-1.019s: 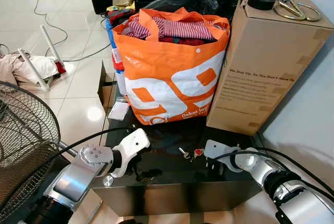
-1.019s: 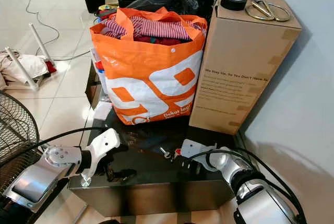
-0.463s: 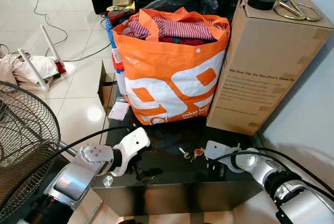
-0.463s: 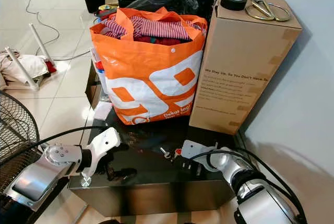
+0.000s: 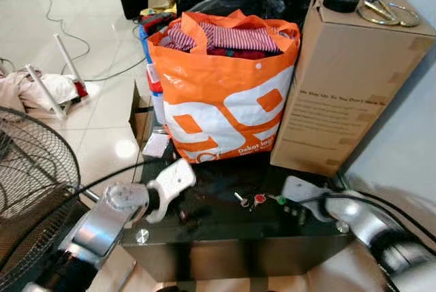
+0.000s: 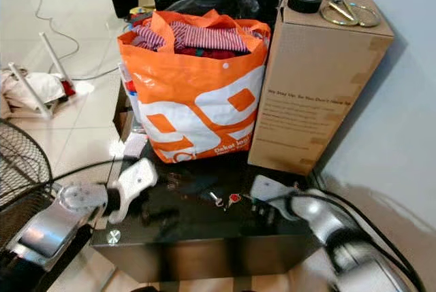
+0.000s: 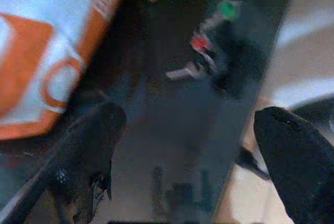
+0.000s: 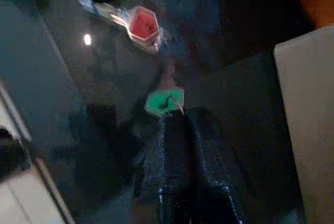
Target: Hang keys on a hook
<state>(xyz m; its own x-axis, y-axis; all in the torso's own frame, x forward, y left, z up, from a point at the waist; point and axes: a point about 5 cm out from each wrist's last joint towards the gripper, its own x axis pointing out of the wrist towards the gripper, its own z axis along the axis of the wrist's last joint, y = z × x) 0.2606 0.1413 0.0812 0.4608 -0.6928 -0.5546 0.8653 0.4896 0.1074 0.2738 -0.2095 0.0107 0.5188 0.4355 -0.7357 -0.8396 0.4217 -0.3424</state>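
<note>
The keys lie on the black glass table [image 5: 225,227]: a silver key [image 5: 240,199] and a red tag [image 5: 259,199]. In the right wrist view the red tag [image 8: 143,24] lies beyond the green tag [image 8: 164,101]. My right gripper [image 5: 286,203] is low over the table just right of the keys. It is shut, and its fingertips [image 8: 177,125] hold the green tag. My left gripper [image 5: 180,210] hovers over the table's front left part, left of the keys. It is open, with its fingers [image 7: 88,145] wide apart and nothing between them.
A full orange shopping bag [image 5: 225,94] stands on the table behind the keys. A tall cardboard box [image 5: 340,81] to its right carries a tape roll [image 5: 340,1] and scissors [image 5: 381,9]. A fan grille [image 5: 30,183] stands at the left; cables lie on the tiled floor.
My right gripper has drawn back to the right, and the green tag now shows beside the red one. The picture has shifted slightly and blurred. The silver key and red tag lie as before.
</note>
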